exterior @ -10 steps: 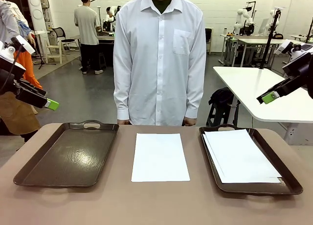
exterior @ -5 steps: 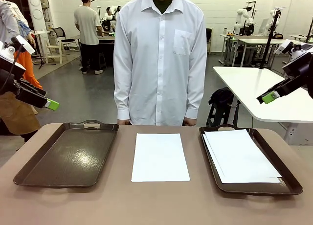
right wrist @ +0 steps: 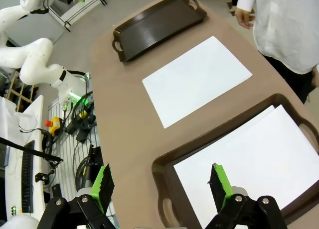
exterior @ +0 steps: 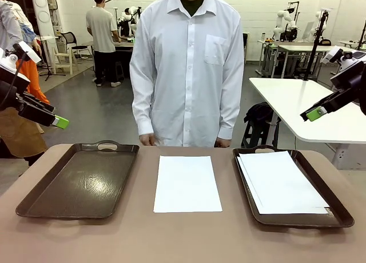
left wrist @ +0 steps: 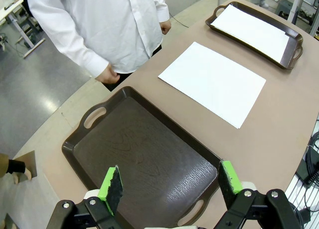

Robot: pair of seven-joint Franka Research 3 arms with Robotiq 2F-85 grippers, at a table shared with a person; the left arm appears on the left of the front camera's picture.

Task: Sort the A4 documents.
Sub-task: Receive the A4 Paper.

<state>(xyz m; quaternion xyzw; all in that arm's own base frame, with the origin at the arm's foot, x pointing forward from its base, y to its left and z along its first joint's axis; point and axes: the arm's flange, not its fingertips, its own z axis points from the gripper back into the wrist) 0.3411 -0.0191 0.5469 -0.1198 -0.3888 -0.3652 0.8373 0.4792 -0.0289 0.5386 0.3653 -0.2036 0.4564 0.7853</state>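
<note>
The table (exterior: 183, 240) holds 2 trays. The empty tray (exterior: 80, 180) is at 9 o'clock from 1 loose sheet (exterior: 187, 183). The full tray (exterior: 337, 214), at 3 o'clock, holds a paper stack (exterior: 280, 182). The left gripper (left wrist: 170, 168) and right gripper (right wrist: 161, 169) hang high, fingers apart, holding nothing. The thin, flat sheet could slide or crumple when pinched.

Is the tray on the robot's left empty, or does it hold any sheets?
Empty. The left tray has a bare dark brown floor from handle to handle, no sheet in it.
</note>
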